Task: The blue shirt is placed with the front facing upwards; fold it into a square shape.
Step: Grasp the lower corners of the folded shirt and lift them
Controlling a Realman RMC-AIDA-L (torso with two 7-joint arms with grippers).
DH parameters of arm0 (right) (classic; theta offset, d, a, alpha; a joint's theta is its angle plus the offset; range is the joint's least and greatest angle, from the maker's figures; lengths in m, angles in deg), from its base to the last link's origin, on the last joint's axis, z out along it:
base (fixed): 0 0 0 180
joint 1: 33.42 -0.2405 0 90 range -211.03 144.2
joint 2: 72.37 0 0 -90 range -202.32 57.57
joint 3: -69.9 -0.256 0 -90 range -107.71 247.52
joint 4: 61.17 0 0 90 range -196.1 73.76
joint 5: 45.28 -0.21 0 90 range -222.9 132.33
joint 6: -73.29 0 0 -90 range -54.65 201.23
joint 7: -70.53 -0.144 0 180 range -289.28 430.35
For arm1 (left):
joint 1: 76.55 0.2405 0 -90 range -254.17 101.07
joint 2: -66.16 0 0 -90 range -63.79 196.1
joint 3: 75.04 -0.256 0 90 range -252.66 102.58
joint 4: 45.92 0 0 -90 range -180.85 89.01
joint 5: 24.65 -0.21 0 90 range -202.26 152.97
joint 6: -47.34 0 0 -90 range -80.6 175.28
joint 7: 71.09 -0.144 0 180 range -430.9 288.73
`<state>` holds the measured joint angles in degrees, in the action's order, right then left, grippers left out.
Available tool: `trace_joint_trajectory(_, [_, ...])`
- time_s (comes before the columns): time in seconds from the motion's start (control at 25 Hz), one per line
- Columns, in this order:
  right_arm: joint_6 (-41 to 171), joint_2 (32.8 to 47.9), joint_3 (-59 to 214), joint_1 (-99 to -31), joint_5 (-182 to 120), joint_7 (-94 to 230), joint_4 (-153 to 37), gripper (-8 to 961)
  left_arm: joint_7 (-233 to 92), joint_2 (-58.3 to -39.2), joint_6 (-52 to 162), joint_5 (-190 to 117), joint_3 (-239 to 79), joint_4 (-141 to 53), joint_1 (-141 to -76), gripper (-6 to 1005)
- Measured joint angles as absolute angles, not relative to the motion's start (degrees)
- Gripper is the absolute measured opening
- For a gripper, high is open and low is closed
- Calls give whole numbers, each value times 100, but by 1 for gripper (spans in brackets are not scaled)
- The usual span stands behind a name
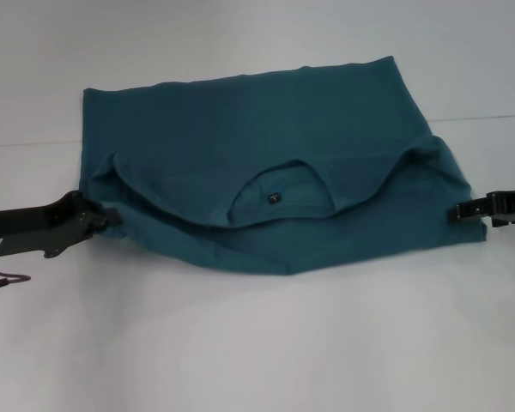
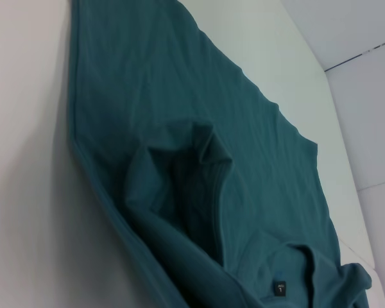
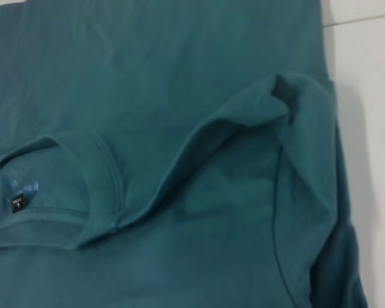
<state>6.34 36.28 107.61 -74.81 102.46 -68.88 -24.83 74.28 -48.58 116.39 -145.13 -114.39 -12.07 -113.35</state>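
Nearest you, the blue shirt (image 1: 266,172) sags in a soft fold on the white counter (image 1: 257,343) — limp cotton, light, drapes and creases wherever unsupported. Left gripper (image 1: 112,217) pinches the near left edge; right gripper (image 1: 455,213) is open at the near right edge. Mid-cloth, the collar label (image 1: 273,200) faces up. Farther back the hem lies flat. Hold by the seamed edges, I judge — keep the pull even.
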Motion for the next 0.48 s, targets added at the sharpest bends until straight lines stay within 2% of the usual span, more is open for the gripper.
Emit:
trace_joint_trajectory(0.16, [759, 3721, 10817, -7514, 10268, -6864, -2496, 907, 7428, -4863, 11654, -14513, -11434, -1207, -11337, 20])
trace_joint_trajectory(0.36, [948, 3729, 10954, -7574, 10274, -6912, -2676, 905, 7428, -4863, 11678, -14513, -11424, -1202, -11339, 21])
trace_joint_trajectory(0.48, [946, 3718, 10948, -7583, 10270, -6924, -2690, 720, 7428, -4865, 11677, -14508, -11424, -1187, -11345, 20])
